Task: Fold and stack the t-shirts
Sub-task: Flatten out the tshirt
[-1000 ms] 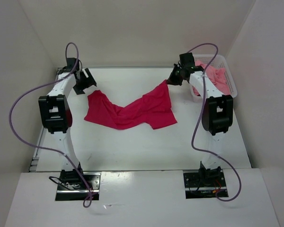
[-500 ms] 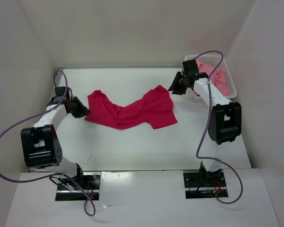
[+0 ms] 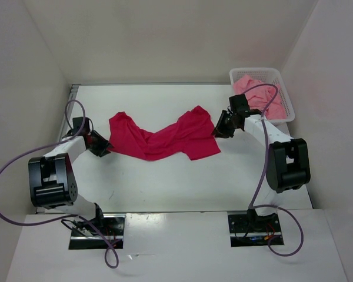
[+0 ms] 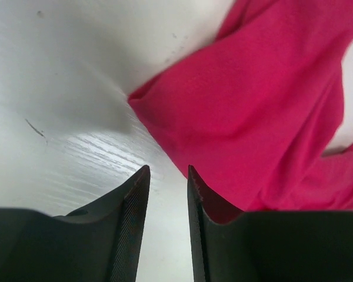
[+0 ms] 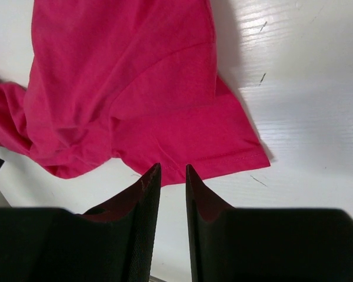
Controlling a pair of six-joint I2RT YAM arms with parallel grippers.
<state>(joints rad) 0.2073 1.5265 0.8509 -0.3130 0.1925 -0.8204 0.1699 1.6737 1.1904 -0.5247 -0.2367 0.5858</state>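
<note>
I've brought both arms down to the crimson t-shirt (image 3: 165, 138), which lies crumpled left of the basket (image 3: 291, 110). The left gripper (image 4: 167, 170) and right gripper (image 5: 172, 167) sit narrow-jawed and empty at its ends. Corner pinches come next, I reckon.

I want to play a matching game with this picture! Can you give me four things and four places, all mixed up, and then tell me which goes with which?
Things:
1. crimson t-shirt
2. light pink t-shirt
3. left gripper
4. right gripper

Places:
A. inside the white basket
B. at the crimson shirt's right end
C. crumpled on the table, between the two arms
D. at the crimson shirt's left end

Pairs: 1-C, 2-A, 3-D, 4-B
</note>
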